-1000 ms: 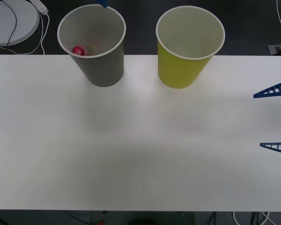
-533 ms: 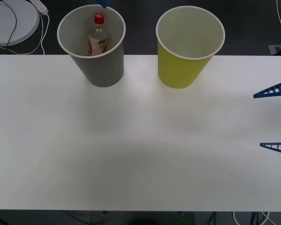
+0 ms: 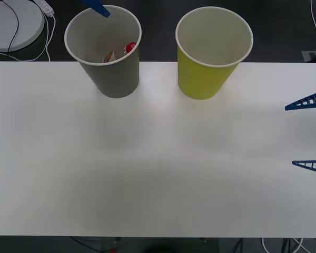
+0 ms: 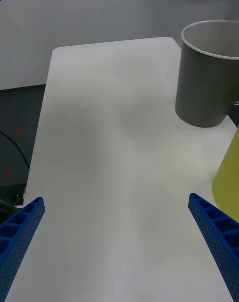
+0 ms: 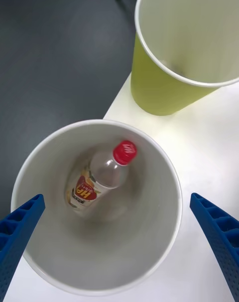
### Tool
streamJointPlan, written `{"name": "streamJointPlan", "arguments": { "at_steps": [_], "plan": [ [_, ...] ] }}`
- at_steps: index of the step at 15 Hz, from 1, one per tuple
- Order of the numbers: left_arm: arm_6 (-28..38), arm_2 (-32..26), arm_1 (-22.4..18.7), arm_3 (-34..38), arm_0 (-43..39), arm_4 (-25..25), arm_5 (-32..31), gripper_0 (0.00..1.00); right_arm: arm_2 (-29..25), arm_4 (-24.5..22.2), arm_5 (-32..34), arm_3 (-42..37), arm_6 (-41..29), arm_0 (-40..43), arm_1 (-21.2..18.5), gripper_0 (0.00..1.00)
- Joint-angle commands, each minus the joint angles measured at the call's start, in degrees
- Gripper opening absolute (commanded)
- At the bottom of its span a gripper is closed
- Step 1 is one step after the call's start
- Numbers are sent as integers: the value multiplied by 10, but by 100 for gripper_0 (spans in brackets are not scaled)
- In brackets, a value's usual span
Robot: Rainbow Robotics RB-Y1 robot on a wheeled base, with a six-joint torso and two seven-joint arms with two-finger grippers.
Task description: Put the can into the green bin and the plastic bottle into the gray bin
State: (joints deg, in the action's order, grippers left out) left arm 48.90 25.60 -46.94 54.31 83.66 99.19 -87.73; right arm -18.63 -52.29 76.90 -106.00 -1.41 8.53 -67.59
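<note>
Plastic bottle lies tilted inside gray bin; left tool spread above; right tool spread.

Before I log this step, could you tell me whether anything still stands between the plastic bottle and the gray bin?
Nothing does: the plastic bottle already lies tilted inside the gray bin, with the open left hand above the rim. The right hand sits open at the table's right edge.

A large dull gray tapered bin with a white rolled rim stands upright on the white table. Inside it a small clear plastic bottle with a red screw cap leans against the wall. Just beside the gray bin stands a matching yellow-green bin, upright.
</note>
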Motion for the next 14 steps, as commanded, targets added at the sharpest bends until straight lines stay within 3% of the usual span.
{"name": "streamJointPlan", "arguments": {
  "at_steps": [1, 5, 8, 12, 14],
  "plan": [
    [-9, 1, -58, 74, -57, -61, 0, 100, 0, 0, 0, 0, 0, 0, 0, 100],
    [-25, -2, -154, 175, -136, -146, 4, 100, 0, 0, 0, 0, 0, 0, 0, 100],
    [-70, -18, -207, 207, -198, -215, 20, 100, 0, 0, 0, 0, 0, 0, 0, 100],
    [-127, -100, -223, 250, -317, -252, 37, 100, 0, 0, 0, 0, 0, 0, 0, 100],
    [-138, -167, -224, 313, -410, -255, 57, 100, 0, 0, 0, 0, 0, 0, 0, 100]
  ]
}}
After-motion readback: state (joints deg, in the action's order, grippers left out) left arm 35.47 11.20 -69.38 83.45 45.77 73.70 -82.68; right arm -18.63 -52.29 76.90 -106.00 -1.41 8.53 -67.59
